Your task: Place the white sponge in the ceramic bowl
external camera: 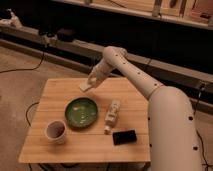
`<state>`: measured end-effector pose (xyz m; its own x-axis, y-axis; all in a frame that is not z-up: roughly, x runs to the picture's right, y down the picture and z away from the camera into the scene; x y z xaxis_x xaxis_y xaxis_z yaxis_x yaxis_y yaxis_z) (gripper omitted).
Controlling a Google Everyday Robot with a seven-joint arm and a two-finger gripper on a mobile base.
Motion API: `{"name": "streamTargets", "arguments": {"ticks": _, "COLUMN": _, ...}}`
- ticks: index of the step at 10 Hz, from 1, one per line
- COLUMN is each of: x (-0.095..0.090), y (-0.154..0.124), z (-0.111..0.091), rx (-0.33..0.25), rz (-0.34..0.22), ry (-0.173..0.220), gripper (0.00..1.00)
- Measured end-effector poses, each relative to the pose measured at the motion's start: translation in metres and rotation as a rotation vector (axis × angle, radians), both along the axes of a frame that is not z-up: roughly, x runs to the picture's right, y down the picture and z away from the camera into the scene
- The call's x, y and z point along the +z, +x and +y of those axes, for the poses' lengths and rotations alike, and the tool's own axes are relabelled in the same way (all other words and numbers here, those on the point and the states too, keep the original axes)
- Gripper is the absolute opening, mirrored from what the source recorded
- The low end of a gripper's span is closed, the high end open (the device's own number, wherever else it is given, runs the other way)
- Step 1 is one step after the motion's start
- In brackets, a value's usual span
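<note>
Step in hand: carrying. The gripper (92, 80) hangs above the far side of the table (50, 150), beyond the green bowl (82, 112) and slightly to its right, fingers closed on the white sponge (86, 86), which tilts clear of the tabletop.

Next move, as judged: bring the sponge toward the camera until it stands over the middle of the bowl, lower it, then let go; the bowl is wide and shallow, so the drop needs only rough centring.

Count, all placed from the bowl:
- sponge, one, held beyond the bowl
- bowl, one, nothing inside
- mug (55, 131), one, near its front left
- white bottle (112, 114), one, lying just right
- black slab (124, 136), one, front right
- table, one
</note>
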<state>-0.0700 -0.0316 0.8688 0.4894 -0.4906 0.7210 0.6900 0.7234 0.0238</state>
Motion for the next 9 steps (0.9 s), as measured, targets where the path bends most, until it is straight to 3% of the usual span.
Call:
{"name": "streamTargets", "arguments": {"ticks": 2, "x": -0.035, "y": -0.015, "z": 0.030, "rx": -0.091, "rz": -0.076, "ry": -0.043, "gripper": 0.11}}
{"name": "streamTargets", "arguments": {"ticks": 5, "x": -0.078, "y": -0.045, "z": 0.068, "rx": -0.253, "rz": -0.239, "ry": -0.066, "gripper": 0.43}}
{"name": "streamTargets", "arguments": {"ticks": 7, "x": -0.078, "y": -0.047, "z": 0.074, "rx": -0.305, "rz": -0.257, "ry": -0.066, "gripper": 0.62}}
{"name": "streamTargets", "arguments": {"ticks": 9, "x": -0.062, "y": -0.036, "z": 0.072, "rx": -0.305, "rz": -0.194, "ry": -0.086, "gripper": 0.78}}
